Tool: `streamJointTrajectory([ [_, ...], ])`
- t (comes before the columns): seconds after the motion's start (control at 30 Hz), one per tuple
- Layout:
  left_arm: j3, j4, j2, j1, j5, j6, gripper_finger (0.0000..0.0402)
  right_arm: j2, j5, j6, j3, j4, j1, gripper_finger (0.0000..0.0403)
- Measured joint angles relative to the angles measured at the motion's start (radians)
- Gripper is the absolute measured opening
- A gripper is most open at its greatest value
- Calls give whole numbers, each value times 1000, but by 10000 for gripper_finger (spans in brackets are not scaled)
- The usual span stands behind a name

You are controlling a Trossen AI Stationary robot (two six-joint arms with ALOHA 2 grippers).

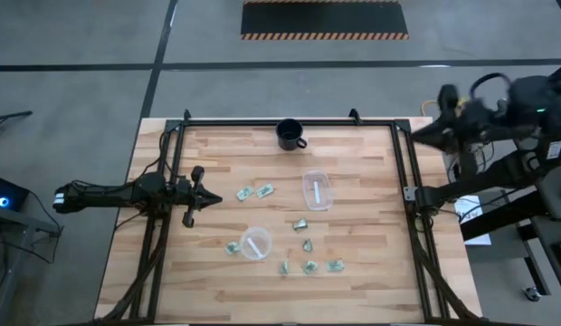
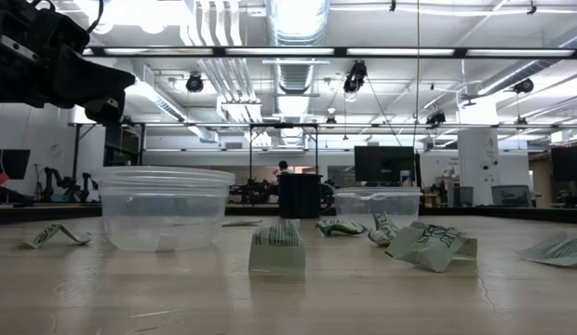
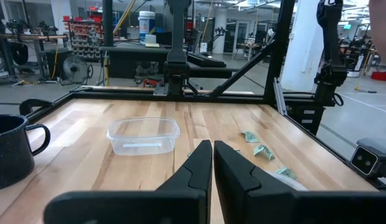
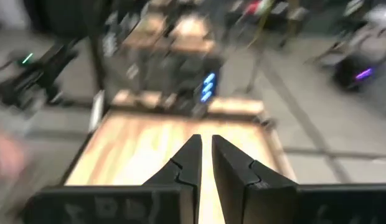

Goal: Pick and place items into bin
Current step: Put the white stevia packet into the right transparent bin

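Several small light-green and white wrapped items (image 1: pixel 255 192) (image 1: pixel 310 266) lie flat and scattered on the wooden table (image 1: pixel 362 272), around a round clear tub (image 1: pixel 254 243) and a rectangular clear tub (image 1: pixel 317 190). In the low view one item (image 2: pixel 277 249) lies near the front. My left gripper (image 1: pixel 208 195) (image 3: pixel 213 144) is shut and level over the table's left part, with nothing between its fingers. My right gripper (image 1: pixel 414 133) (image 4: pixel 205 140) is shut with nothing in it. It hangs high above the table's far right corner.
A black mug (image 1: pixel 290 134) (image 3: pixel 12 149) stands upright at the far edge. A black metal frame (image 1: pixel 403 172) runs along the table's sides. Bare wood lies between the left gripper and the nearest items.
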Motion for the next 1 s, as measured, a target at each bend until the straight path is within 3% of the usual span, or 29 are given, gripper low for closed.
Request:
streamJointTrajectory([
  [0.4,0,0,0,0,0,0,0,166,-179,128,-11,-315,0,28],
  [0.57,0,0,0,0,0,0,0,225,-265,196,-57,-322,16,28],
  [1.0,0,0,0,0,0,0,0,382,-265,315,-226,-247,224,28],
])
